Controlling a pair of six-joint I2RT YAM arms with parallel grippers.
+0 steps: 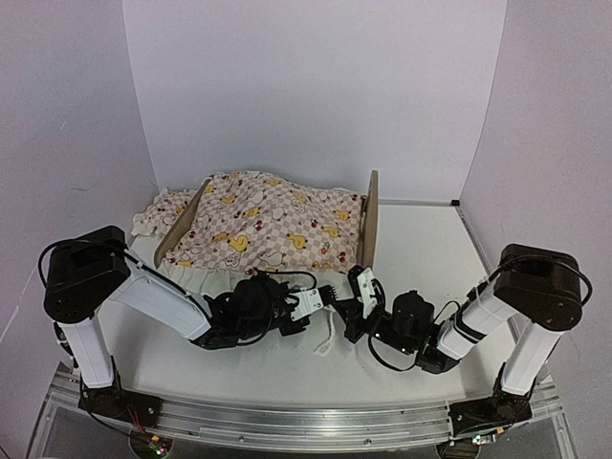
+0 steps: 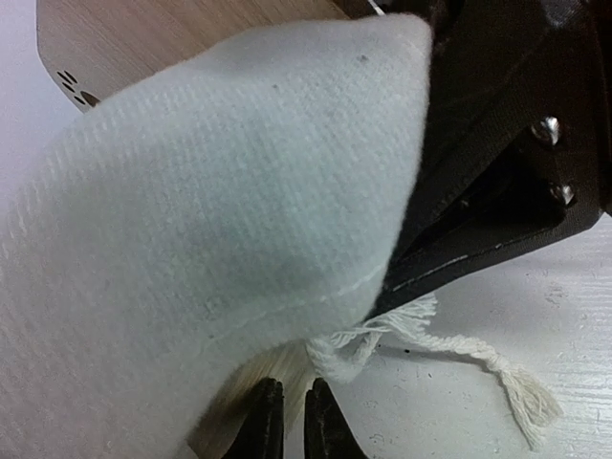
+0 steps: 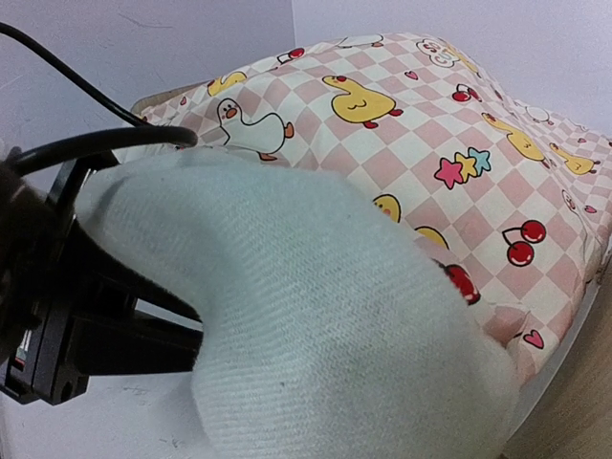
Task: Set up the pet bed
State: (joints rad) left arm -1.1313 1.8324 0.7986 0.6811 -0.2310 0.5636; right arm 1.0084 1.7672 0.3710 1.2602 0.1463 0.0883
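The pet bed (image 1: 371, 215) stands at the back of the table, its plywood headboard on the right and footboard (image 1: 180, 232) on the left. A pink checkered duck-print cover (image 1: 273, 225) lies over it. Both grippers meet at the bed's front edge. My left gripper (image 1: 327, 306) (image 2: 287, 421) is shut, its fingertips almost touching, just off the cover's white edge (image 2: 210, 210). My right gripper (image 1: 342, 311) (image 2: 392, 292) is shut on a corner of that white edge (image 3: 335, 325), which hides its fingers in its own view. A frayed white string (image 2: 478, 359) trails from that corner onto the table.
A small ruffled pillow (image 1: 158, 212) lies behind the footboard at the back left. The headboard's wood (image 2: 172, 38) shows close beyond the fabric. The left arm's black cable (image 3: 96, 143) loops just in front of the right wrist. White walls enclose the table (image 1: 421, 258).
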